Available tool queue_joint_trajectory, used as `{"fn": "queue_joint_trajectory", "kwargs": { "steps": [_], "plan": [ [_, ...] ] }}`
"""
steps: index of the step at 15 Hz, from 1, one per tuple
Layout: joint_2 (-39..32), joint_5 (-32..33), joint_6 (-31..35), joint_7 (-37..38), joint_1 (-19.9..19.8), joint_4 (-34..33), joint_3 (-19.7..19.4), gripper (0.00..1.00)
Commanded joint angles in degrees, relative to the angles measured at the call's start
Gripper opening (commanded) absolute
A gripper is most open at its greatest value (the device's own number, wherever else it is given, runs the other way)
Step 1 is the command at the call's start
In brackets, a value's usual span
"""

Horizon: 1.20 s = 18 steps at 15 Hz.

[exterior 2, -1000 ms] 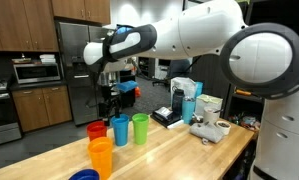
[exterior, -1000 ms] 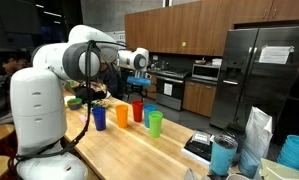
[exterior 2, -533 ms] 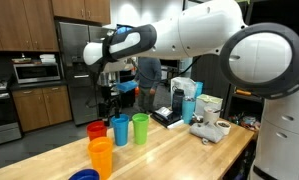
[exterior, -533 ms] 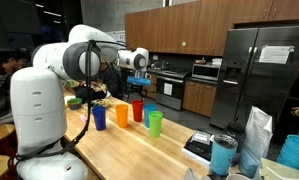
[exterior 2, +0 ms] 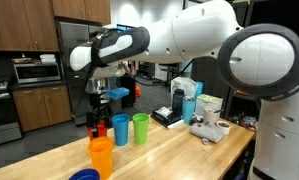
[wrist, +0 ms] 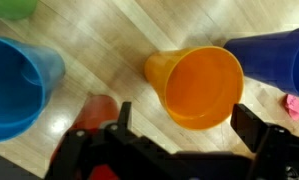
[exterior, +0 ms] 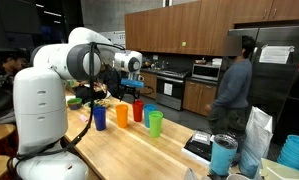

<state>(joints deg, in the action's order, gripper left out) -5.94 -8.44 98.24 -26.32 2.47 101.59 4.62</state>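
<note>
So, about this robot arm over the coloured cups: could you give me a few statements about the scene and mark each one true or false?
1. The jaws are shut tight on a cup. False: in the wrist view they stand wide open, with no cup gripped.
2. A person stands in front of the fridge. True.
3. The red cup is stacked inside the green cup. False: they stand apart, with the light blue cup between them.
4. The orange cup stands upright and is empty. True.
</note>
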Motion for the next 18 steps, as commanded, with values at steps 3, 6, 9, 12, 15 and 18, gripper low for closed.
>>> {"fn": "queue_joint_trajectory", "kwargs": {
  "steps": [3, 6, 9, 12, 15, 18],
  "plan": [
    [0.0, -0.4, 0.3, 0.0, 0.2, 0.3, 0.3, 1.00],
    [0.0, -0.4, 0.3, 0.0, 0.2, 0.3, 0.3, 1.00],
    [0.0, -0.4, 0.3, 0.0, 0.2, 0.3, 0.3, 1.00],
    [-0.4, 0.1, 0.8, 0.1, 0.3, 0.3, 0.3, 1.00],
    [-1.3, 1.3, 1.1, 0.4, 0.3, -0.1, 0.3, 1.00],
    [-2.1, 2.5, 2.1, 1.5, 0.4, -0.2, 0.3, 1.00]
  ]
}}
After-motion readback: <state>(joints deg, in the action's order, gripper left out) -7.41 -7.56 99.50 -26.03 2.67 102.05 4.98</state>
